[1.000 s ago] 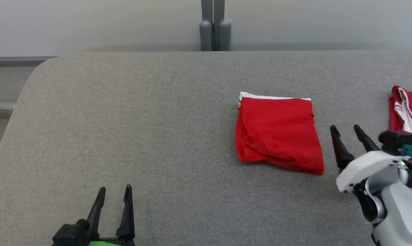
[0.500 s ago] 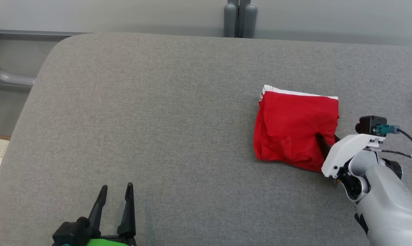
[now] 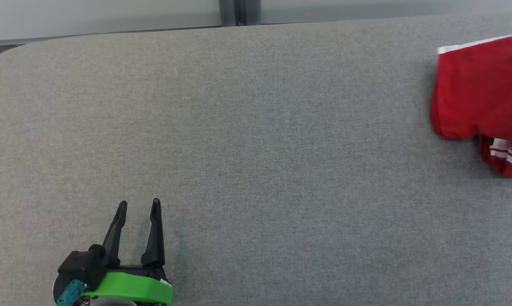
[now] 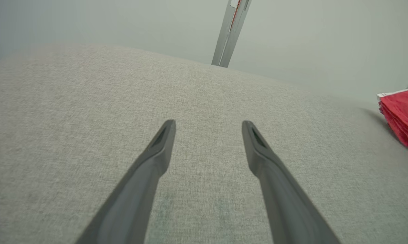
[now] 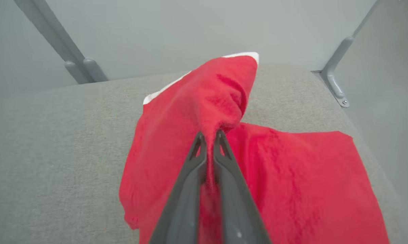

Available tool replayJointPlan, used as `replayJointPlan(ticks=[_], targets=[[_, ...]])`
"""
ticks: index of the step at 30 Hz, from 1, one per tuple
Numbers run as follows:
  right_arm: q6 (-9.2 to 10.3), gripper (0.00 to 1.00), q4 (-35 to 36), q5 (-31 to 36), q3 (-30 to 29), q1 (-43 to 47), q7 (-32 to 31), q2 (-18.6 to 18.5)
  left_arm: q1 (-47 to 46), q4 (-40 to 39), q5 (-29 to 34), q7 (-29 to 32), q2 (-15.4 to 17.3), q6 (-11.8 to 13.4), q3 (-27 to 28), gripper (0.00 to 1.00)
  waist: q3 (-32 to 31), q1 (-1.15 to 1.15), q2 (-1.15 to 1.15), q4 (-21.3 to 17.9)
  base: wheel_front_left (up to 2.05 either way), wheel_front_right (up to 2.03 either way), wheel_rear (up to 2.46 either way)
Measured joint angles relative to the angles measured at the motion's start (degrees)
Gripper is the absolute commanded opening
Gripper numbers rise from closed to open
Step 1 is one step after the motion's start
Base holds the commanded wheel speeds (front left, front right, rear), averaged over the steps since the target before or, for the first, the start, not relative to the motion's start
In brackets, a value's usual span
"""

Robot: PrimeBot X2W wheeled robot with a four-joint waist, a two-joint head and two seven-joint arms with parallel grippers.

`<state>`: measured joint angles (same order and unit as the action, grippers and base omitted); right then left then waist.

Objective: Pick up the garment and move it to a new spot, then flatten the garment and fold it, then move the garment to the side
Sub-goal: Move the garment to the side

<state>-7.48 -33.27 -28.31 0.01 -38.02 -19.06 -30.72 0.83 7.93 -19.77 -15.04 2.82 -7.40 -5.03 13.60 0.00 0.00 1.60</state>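
Observation:
The garment [image 3: 481, 89] is a folded red cloth with a white band, held up by my right gripper over the far right of the grey padded table [image 3: 256, 140] in the head view. In the right wrist view my right gripper [image 5: 209, 134] is shut on a fold of the garment [image 5: 207, 98], which rises in a peak above the table. My left gripper [image 3: 137, 204] is open at the lower left, far from the cloth. In the left wrist view the left gripper [image 4: 209, 123] holds nothing between its fingers, and the garment [image 4: 402, 115] shows at the right edge.
A red piece with white stripes [image 3: 504, 157] lies just below the garment at the right edge. Grey posts [image 3: 234, 10] stand behind the table's far edge, and a grey bracket [image 5: 336, 84] is on the wall past the table's end.
The head camera has swung, shifting the whole picture. My right gripper moved onto the garment's near edge, closed on it and raised the garment. The left gripper stayed open and moved a little.

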Motion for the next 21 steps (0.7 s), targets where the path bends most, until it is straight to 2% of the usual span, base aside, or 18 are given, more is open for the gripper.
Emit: replayJointPlan(ticks=[4, 5, 6, 7, 13, 17, 21], targets=[[-0.01, 0.00, -2.2, 4.0, -5.1, 0.0, -2.9, -2.6, -1.5, 0.3, 0.9, 0.0, 0.0, 0.0, -0.5, 1.00, 2.7, 0.00, 0.00, -1.4, 0.00, 0.00, 0.00], [-0.02, 0.11, -2.9, 5.4, -6.4, 0.0, -2.8, -3.0, -1.6, 0.4, 0.9, 0.0, 0.0, 0.0, -0.4, 1.00, 3.2, 0.00, 0.00, -1.7, 0.00, 0.00, 0.00], [-0.02, 0.37, -4.0, 8.0, -7.8, 0.0, -2.2, -3.4, -1.6, 0.6, 0.9, 0.0, 0.0, 0.0, -0.5, 1.00, 3.8, 0.00, 0.00, -1.9, 0.00, 0.00, 0.00], [-0.01, 1.00, -4.9, 10.5, -9.0, 0.0, -1.4, -3.6, -1.6, 0.9, 0.9, 0.0, 0.0, 0.0, -0.5, 1.00, 4.3, 0.00, 0.00, -2.1, 0.00, 0.00, 0.00], [-0.02, 1.00, -6.6, 22.8, -14.1, 1.2, 3.7, -1.2, -1.8, 2.3, 0.7, 0.0, 0.0, 0.0, -0.2, 1.00, 5.2, 0.00, 0.00, -2.6, 0.00, 0.00, 0.00], [-0.01, 1.00, -1.4, 28.0, -17.9, 3.7, 11.8, 1.4, -1.2, 2.7, -0.4, 0.0, 0.0, 0.0, 0.7, 1.00, 3.8, 0.00, 0.00, -2.2, 0.00, 0.00, 0.00], [-0.05, 1.00, 6.4, 28.2, -15.4, 9.5, 21.8, 6.9, 0.6, 2.2, -0.9, 0.0, 0.0, 0.0, 3.0, 1.00, 1.5, 0.00, 0.00, -2.1, 0.00, 0.00, 0.00]])
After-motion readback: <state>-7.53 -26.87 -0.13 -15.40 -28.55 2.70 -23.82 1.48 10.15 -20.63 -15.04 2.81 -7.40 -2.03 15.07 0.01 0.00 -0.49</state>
